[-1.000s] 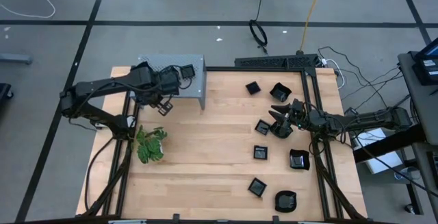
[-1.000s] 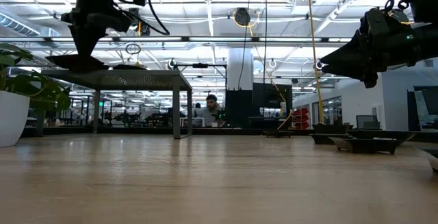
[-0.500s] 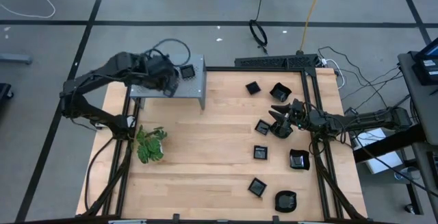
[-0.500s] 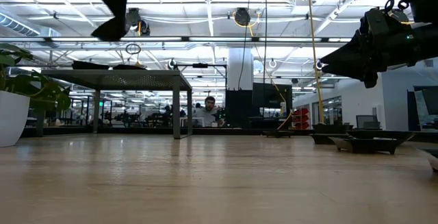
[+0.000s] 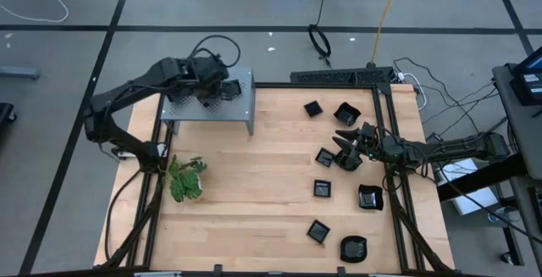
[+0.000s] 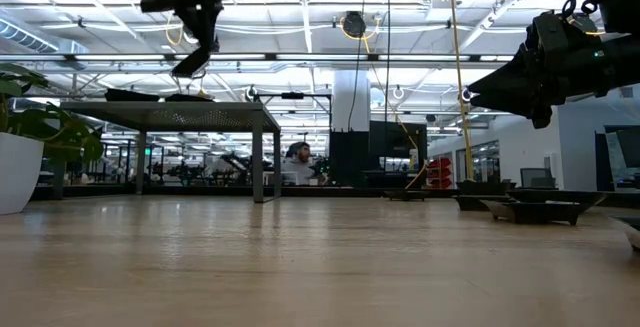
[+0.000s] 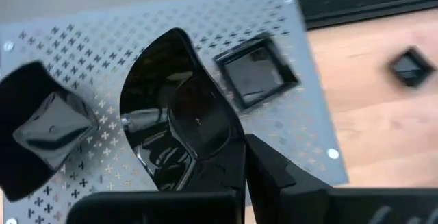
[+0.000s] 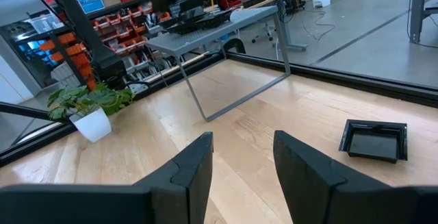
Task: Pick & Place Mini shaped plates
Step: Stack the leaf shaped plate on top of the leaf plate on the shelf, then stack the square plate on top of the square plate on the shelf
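While right hand [image 5: 345,148] idles open among counter plates
Left hand [image 5: 206,91] grips a leaf-shaped plate [image 7: 179,114] above the grey shelf [image 5: 246,99], beside a square plate [image 7: 254,73]

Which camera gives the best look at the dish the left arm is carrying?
The left wrist view: the leaf-shaped plate fills it, pinched by the left gripper over the grey shelf. The high view hides the plate under the arm; the low view shows a dark sliver; the right wrist view shows nothing clear.
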`<state>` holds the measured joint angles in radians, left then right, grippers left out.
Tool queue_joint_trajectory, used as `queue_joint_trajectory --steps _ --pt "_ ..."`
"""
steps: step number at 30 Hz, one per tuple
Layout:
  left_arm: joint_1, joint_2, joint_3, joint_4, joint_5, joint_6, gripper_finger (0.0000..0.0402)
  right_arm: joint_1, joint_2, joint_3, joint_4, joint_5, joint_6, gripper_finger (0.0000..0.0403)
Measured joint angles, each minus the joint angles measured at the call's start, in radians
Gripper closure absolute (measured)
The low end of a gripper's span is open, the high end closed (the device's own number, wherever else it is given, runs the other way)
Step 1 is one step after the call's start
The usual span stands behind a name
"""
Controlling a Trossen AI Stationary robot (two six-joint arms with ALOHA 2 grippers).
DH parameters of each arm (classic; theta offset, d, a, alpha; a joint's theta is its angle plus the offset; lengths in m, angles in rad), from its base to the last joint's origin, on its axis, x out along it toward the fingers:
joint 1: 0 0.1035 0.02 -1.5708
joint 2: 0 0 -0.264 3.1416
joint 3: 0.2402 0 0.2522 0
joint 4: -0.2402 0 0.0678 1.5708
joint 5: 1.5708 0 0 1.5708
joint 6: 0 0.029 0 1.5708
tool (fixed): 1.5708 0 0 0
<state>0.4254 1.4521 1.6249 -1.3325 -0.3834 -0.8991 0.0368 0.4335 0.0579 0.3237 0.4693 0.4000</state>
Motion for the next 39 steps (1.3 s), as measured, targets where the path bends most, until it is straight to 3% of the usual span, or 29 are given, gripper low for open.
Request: queue_joint_trajectory --steps 14,27,32,39 --pt "0.09 0.112 0.0 -0.002 0.026 -0.073 0.037 0.0 0.0 0.0 0.0 0.0 0.0 0.0261" --pt "0.103 0.082 0.0 0.05 0.045 -0.048 0.0368 0.0 0.0 0.0 0.0 0.0 0.0 0.0261" --pt "0.095 0.034 0.0 0.187 0.054 0.133 0.0344 0.0 0.0 0.0 0.0 0.0 0.0 0.0261" --pt "0.087 -0.069 0.0 0.345 0.222 0.568 0.0317 0.0 0.0 0.0 0.0 0.0 0.0 0.0261"
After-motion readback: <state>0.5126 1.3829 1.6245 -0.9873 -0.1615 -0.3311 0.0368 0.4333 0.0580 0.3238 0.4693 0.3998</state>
